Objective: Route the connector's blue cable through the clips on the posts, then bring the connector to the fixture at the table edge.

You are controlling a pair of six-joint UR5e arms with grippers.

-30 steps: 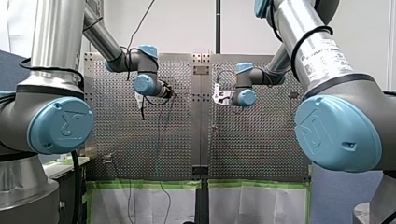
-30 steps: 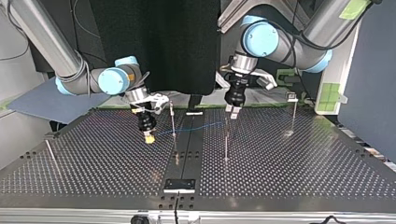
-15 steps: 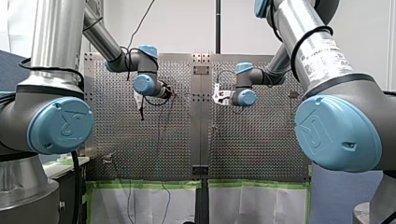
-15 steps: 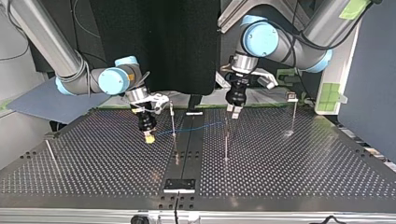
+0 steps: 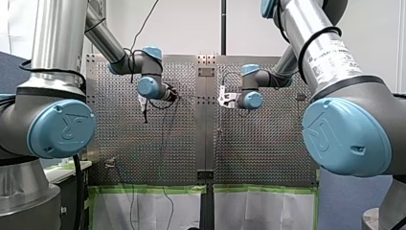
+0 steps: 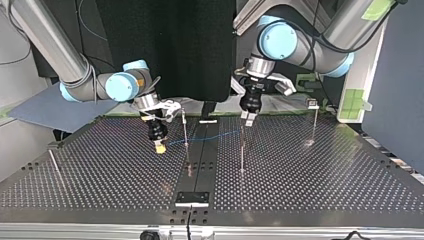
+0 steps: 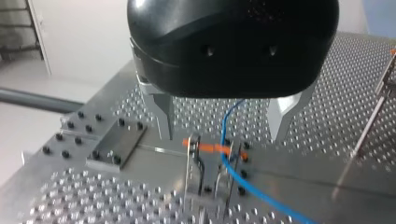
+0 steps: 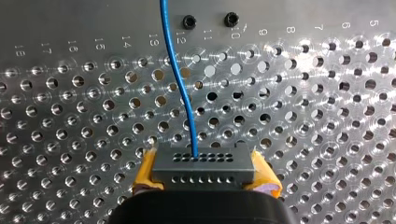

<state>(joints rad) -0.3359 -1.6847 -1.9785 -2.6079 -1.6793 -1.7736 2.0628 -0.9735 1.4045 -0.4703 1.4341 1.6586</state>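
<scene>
The dark grey connector is clamped between the yellow pads of my right gripper, which is shut on it. Its blue cable leaves the connector and runs over the perforated plate. In the top view my right gripper hangs low at the left of a thin post, and the blue cable stretches past that post toward my left gripper. My left gripper stands open above a clip with orange parts. The blue cable passes between the metal fingers and across the clip.
More posts stand on the plate: one in the middle, one at the top view's right, a leaning one at its left. A dark fixture sits at the near edge. A flat bolted plate lies beside the clip.
My left gripper has shifted slightly toward the top view's left. My right arm and the connector have not moved.
</scene>
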